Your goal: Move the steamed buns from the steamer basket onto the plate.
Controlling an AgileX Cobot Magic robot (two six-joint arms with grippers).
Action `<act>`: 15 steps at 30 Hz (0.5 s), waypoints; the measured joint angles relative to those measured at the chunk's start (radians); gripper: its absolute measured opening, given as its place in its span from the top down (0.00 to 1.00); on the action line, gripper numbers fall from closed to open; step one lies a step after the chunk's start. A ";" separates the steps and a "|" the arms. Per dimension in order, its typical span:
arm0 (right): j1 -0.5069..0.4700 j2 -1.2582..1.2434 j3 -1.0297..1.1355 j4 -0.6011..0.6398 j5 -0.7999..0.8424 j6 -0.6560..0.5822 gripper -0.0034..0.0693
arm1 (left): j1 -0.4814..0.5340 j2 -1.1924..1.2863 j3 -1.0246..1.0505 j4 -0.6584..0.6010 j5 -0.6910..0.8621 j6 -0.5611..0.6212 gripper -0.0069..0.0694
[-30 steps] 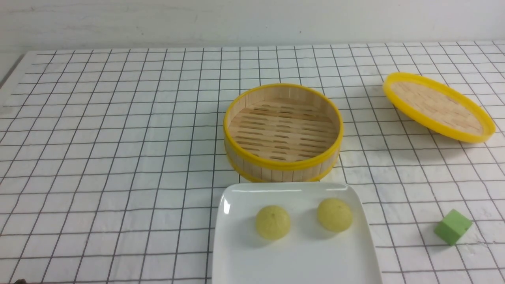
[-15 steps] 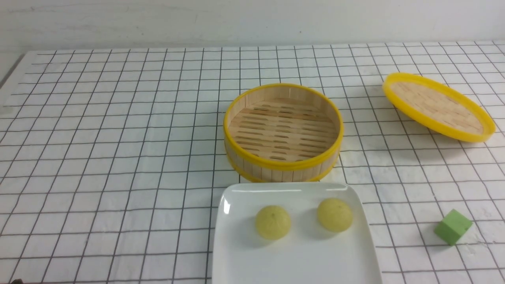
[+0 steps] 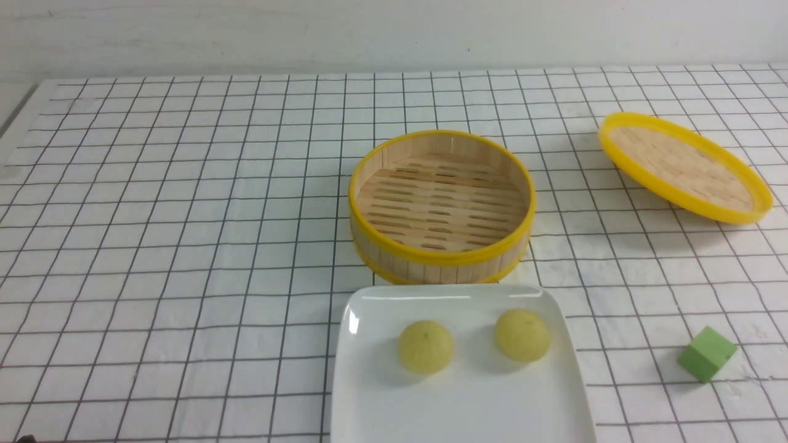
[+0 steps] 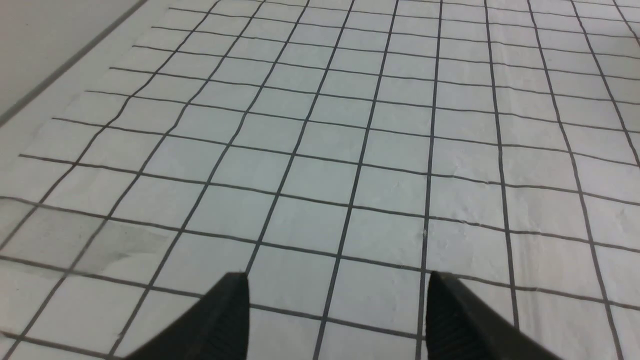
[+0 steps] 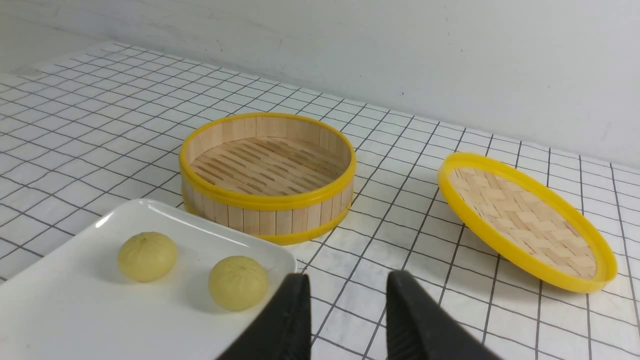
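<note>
Two pale yellow-green steamed buns point(image 3: 425, 346) point(image 3: 522, 335) sit side by side on the white plate point(image 3: 468, 406) at the table's front. Behind the plate stands the bamboo steamer basket point(image 3: 442, 255), with only its slatted floor showing inside. Neither arm shows in the front view. In the left wrist view my left gripper point(image 4: 337, 285) is open over bare gridded cloth, nothing between its fingers. In the right wrist view my right gripper point(image 5: 347, 282) is open and holds nothing, hanging just off the plate's point(image 5: 75, 310) corner, near one steamed bun point(image 5: 237, 282); the other steamed bun point(image 5: 147, 256) and the steamer basket point(image 5: 267, 215) lie beyond.
A shallow yellow-rimmed woven lid point(image 3: 683, 166) rests tilted at the back right, shown as the lid point(image 5: 525, 222) in the right wrist view too. A green cube point(image 3: 707, 354) lies front right. A white cloth with a black grid point(image 3: 184, 215) covers the table; a wall point(image 3: 394, 31) runs behind.
</note>
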 joint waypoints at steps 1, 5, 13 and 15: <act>0.000 0.000 0.000 0.000 0.000 0.000 0.62 | 0.000 0.000 0.000 0.000 0.000 0.000 0.28; 0.000 0.000 0.000 0.000 0.000 0.000 0.62 | 0.000 0.000 0.000 0.019 0.001 0.000 0.28; 0.000 0.000 0.000 0.000 0.000 0.000 0.62 | 0.000 0.000 0.001 0.101 0.005 0.000 0.28; 0.000 0.000 0.000 0.000 0.000 0.000 0.62 | 0.000 0.000 0.002 0.112 0.005 0.000 0.28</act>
